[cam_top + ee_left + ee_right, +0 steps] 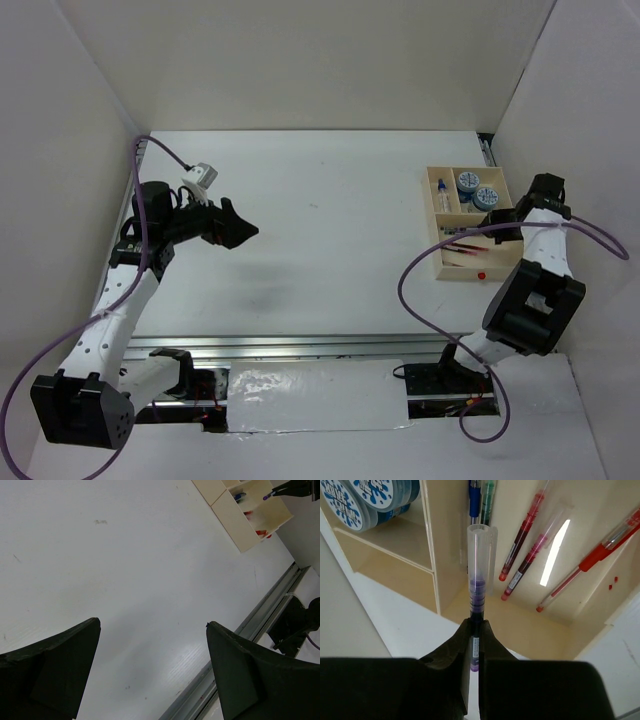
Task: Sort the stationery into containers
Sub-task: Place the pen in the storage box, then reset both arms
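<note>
The pale beige tray (431,200) stands at the table's right. Its back compartments hold two blue-and-white tubs (468,181) and a small white bottle with a blue cap (443,192). My right gripper (475,627) is shut on a purple pen with a clear cap (477,580), holding it above the tray's large front compartment, where several red pens (522,535) lie. The tubs (370,500) show beyond the divider (432,545). In the top view the right gripper (487,230) hovers over the tray. My left gripper (240,228) is open and empty above the left table; its fingers (60,660) frame bare table.
A metal rail (300,345) runs along the near table edge. White enclosure walls stand on the left, back and right, the right wall close behind the tray. The tray (235,525) shows far off in the left wrist view. A blue and a green pen (480,500) lie by the divider.
</note>
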{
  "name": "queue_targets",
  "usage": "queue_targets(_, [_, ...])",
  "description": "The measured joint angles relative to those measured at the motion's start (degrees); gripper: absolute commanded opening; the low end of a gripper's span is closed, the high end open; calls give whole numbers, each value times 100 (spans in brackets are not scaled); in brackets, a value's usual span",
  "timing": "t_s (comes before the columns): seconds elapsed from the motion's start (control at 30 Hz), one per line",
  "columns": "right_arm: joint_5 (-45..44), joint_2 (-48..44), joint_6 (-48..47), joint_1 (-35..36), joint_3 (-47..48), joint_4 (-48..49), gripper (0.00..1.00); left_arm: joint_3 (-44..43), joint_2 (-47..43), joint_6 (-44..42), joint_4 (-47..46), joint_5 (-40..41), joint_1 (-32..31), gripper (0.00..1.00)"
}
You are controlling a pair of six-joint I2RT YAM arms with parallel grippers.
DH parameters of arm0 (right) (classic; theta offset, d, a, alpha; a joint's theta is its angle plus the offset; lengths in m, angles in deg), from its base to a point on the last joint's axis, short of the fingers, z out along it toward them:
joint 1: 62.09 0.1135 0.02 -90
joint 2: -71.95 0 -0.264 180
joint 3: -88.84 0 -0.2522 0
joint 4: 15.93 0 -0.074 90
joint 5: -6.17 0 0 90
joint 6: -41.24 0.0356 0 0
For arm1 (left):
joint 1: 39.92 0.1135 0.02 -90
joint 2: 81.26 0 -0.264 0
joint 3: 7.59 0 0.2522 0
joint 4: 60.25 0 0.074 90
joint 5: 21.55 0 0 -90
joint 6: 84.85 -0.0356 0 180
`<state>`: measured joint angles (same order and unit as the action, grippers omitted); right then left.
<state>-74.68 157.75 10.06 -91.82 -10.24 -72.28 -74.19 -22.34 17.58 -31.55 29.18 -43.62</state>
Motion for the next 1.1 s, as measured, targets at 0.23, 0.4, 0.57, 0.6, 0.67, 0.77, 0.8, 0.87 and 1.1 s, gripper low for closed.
queue_targets(0.23, [-142, 315, 79, 90, 0, 236, 20, 4, 0, 2, -4, -2, -20, 99])
queue_targets(0.4, [-208, 431, 72, 90, 0, 321, 28, 9, 0, 2, -2, 0, -20, 99])
queue_targets(0.57, [-175, 457, 74, 101, 0, 345, 48, 9, -4, -4, 22, 20, -22, 99])
queue_targets(0.6, [-153, 457, 68, 103, 0, 350, 50, 4, -11, -11, 55, 39, -24, 99])
queue_targets(0.67, [-116, 437, 68, 105, -13, 356, 50, -7, -31, -22, 144, 70, -22, 99])
queue_targets(0.77, [17, 251, -42, 118, -168, 393, 49, -52, -107, -31, 310, 151, -22, 99])
queue_targets(0.8, [81, 111, -125, 151, -269, 393, 48, -81, -155, -33, 374, 186, -22, 99])
queue_targets(0.87, [131, -289, -341, 249, -492, 380, 47, -160, -280, -39, 509, 256, -20, 99])
queue_targets(1.1, [396, -2262, -1928, 1558, -651, 289, 53, -769, -269, -157, 1248, 857, 2, 99])
